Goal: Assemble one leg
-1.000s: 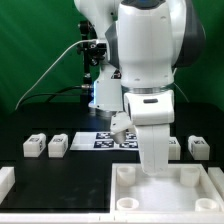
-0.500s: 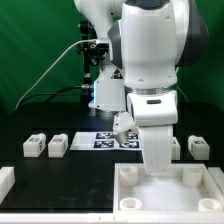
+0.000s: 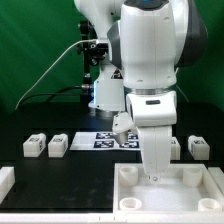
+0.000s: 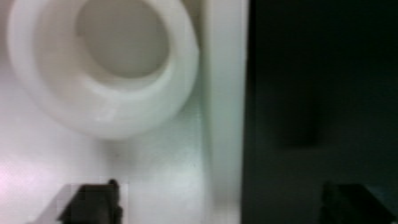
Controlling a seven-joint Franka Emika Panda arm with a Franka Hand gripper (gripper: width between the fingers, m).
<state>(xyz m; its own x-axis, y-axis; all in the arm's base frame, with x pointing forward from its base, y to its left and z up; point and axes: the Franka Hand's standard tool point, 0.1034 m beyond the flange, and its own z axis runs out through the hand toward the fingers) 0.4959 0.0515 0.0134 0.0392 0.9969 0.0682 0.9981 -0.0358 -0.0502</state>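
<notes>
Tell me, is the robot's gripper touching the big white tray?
Cannot tell. The blurred wrist view puts the gripper close over the tray; the exterior view shows neither contact nor gap plainly.

We are viewing a green backdrop (image 3: 35, 50) hanging behind a black table (image 3: 70, 175); lighting is falling evenly.

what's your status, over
Gripper open, empty, down at the tray. Leg loose on the table beyond the tray, not held. Nothing seen in the way.
</notes>
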